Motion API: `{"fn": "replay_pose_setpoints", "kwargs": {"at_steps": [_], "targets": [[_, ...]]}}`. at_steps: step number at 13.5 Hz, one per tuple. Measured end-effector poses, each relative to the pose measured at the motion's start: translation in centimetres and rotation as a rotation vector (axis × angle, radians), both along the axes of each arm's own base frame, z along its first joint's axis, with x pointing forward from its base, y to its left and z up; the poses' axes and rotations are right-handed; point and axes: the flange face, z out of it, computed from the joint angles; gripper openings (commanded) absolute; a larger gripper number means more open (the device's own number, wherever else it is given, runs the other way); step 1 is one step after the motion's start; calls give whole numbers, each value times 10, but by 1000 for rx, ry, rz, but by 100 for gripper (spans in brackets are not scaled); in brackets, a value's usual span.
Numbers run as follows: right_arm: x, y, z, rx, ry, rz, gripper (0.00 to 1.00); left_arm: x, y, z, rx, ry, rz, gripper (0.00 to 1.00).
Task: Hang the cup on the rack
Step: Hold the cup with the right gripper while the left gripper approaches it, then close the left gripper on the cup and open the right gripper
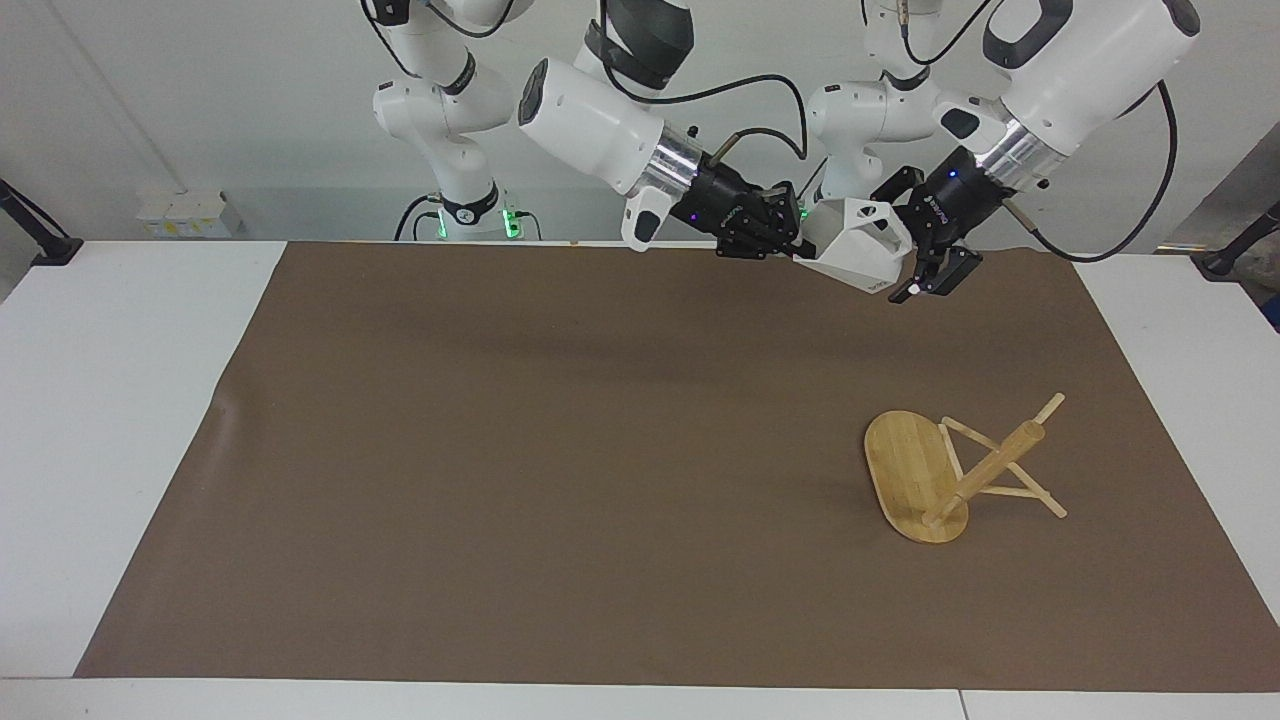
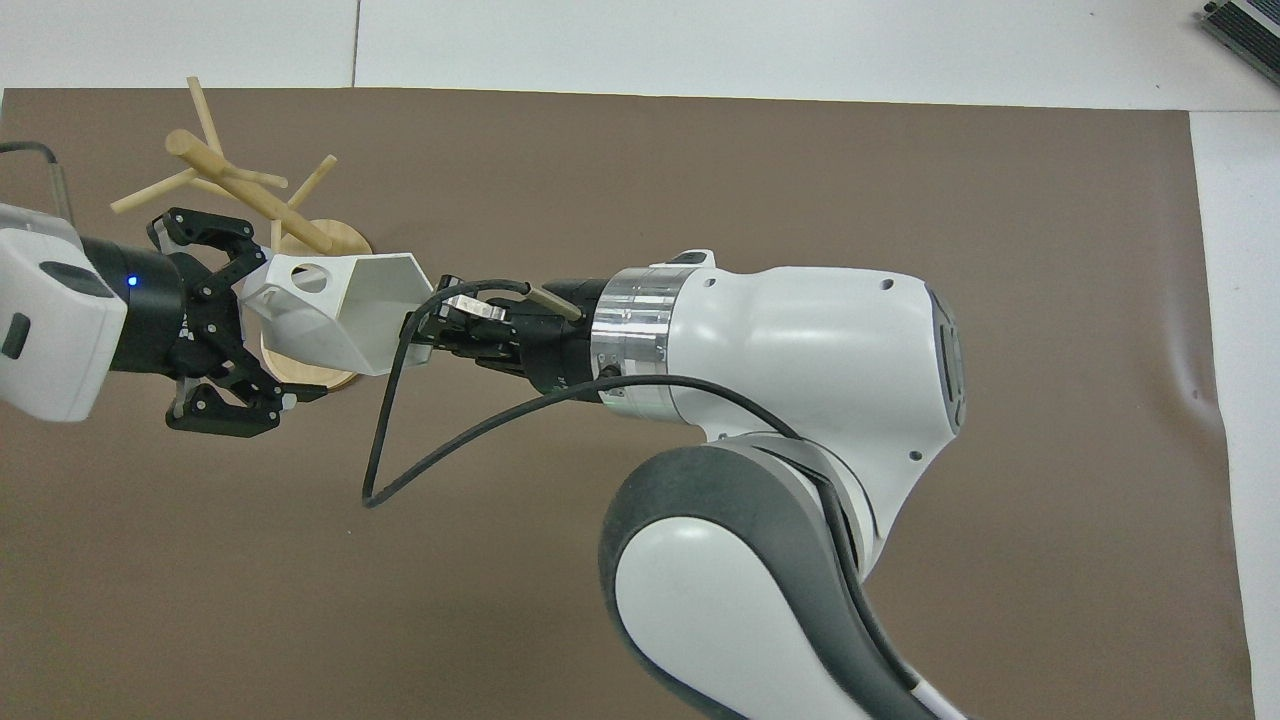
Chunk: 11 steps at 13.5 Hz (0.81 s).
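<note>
The white faceted cup (image 1: 858,248) is held in the air over the mat, mouth toward my right gripper (image 1: 797,250), which is shut on its rim. My left gripper (image 1: 903,243) is open, its fingers on either side of the cup's handle end. In the overhead view the cup (image 2: 345,305) hangs between the right gripper (image 2: 418,333) and the open left gripper (image 2: 272,325). The bamboo rack (image 1: 915,475) stands upright on the mat, base flat and post rising with its pegs. It also shows in the overhead view (image 2: 250,195).
A brown mat (image 1: 550,450) covers most of the white table (image 1: 110,400). The upright rack stands toward the left arm's end. A black cable (image 2: 385,440) loops down from the right wrist.
</note>
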Motion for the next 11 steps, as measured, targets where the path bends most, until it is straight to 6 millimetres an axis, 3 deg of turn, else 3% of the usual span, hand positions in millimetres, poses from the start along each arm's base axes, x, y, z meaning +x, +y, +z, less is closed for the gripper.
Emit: {"fn": "replay_pose_setpoints", "kwargs": {"at_steps": [11], "targets": [[2, -3, 1, 1, -2, -5, 0, 3, -4, -1, -72, 7, 13, 100]]}}
